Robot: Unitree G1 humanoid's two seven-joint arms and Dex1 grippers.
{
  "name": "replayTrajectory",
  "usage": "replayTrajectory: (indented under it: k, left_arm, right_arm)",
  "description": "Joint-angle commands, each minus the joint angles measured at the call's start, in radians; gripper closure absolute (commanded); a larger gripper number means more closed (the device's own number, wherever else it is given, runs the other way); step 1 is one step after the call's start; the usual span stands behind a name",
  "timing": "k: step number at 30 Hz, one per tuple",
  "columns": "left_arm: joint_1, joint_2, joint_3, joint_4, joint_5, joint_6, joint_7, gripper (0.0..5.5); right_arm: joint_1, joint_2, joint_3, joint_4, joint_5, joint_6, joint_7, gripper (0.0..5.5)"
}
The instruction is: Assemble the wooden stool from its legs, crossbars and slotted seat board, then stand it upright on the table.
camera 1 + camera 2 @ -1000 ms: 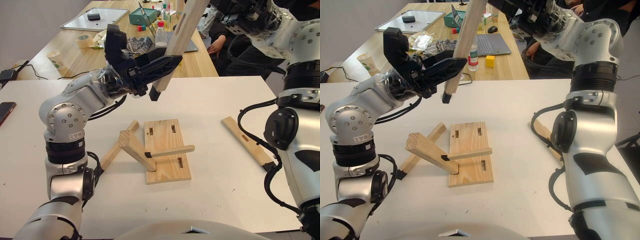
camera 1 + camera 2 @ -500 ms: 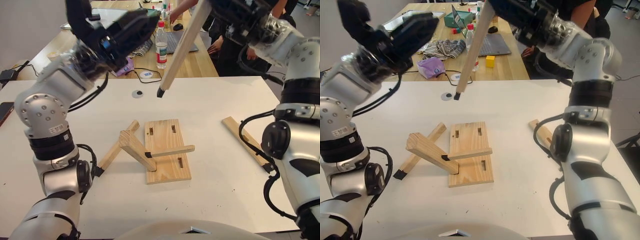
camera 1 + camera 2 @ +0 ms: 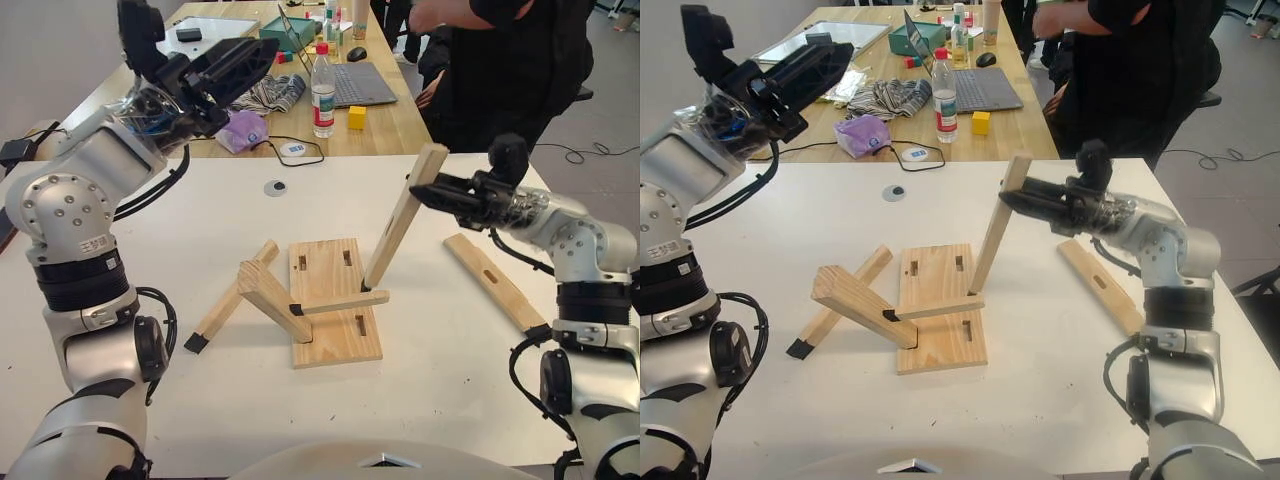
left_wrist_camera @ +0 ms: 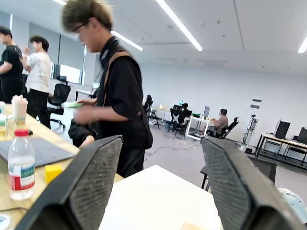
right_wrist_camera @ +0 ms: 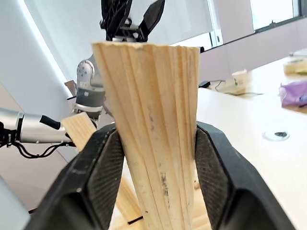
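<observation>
The left gripper (image 3: 258, 58) hangs high at left with fingers spread and empty, the slotted seat board (image 3: 335, 305) lies flat mid-tabletop (image 3: 440, 385), and the right gripper (image 3: 425, 190) has its fingers clamped on the top of a leg (image 3: 393, 238) held tilted with its foot just above that board.

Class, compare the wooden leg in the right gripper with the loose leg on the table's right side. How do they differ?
The held leg is tilted, its lower end just above the seat board; the loose leg lies flat on the table. The right gripper clamps the held leg; nothing touches the loose leg. Both are pale wood.
</observation>
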Motion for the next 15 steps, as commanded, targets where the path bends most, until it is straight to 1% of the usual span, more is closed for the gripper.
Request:
replayTrajectory:
  k: [1,9,15]
  left_arm:
    - [0.006,0.023,-0.025,0.067,0.067,0.022,0.004,2.49]
    - [-0.030,0.027,-0.031,0.109,0.108,0.048,-0.037,2.49]
    - [-0.046,0.012,-0.034,0.100,0.113,0.074,-0.035,2.49]
  right_arm:
    - [0.059,-0.008,0.012,-0.081,0.026,0.018,-0.018,3.40]
    - [0.130,0.010,0.006,-0.138,0.090,0.052,-0.048,3.40]
    - [0.192,0.005,0.042,-0.131,0.054,-0.004,-0.048,3.40]
